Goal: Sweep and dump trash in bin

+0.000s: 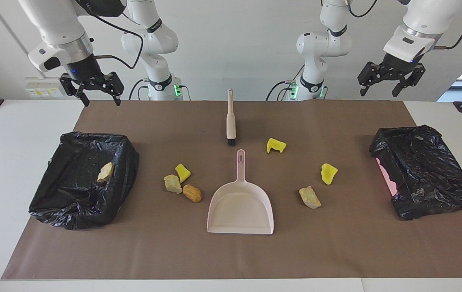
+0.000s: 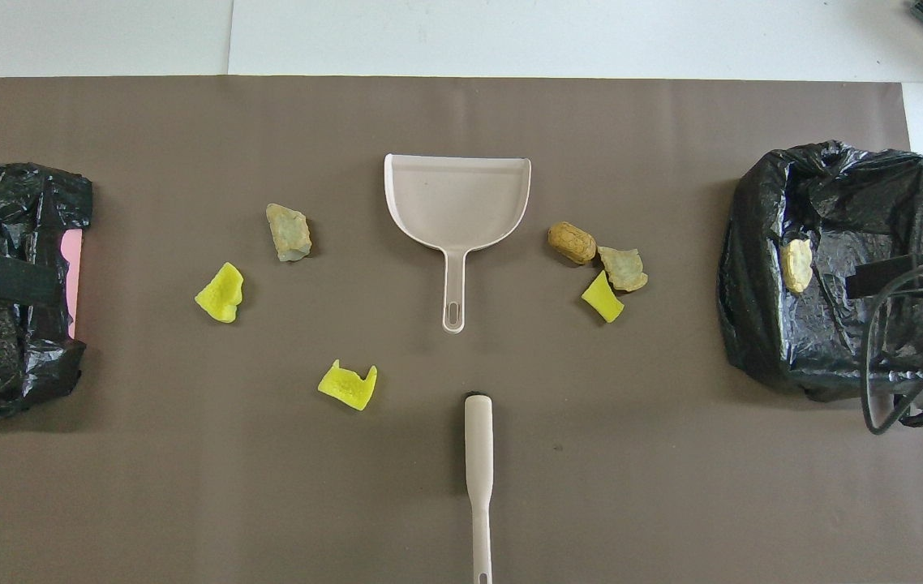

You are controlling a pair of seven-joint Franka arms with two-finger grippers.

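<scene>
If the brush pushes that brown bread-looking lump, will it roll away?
Probably a little. The brown lump looks rounded and oval, so it may roll or wobble rather than slide. It lies touching a beige lump, which would likely get nudged along too. It looks small, so probably light.

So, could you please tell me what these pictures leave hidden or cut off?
- Brush: the overhead view's bottom edge crops its handle tip.
- Bin at the left arm's end: crumpled black bag hides its inside in both views.
- Right gripper: overhead view shows only a bar and cables.
</scene>
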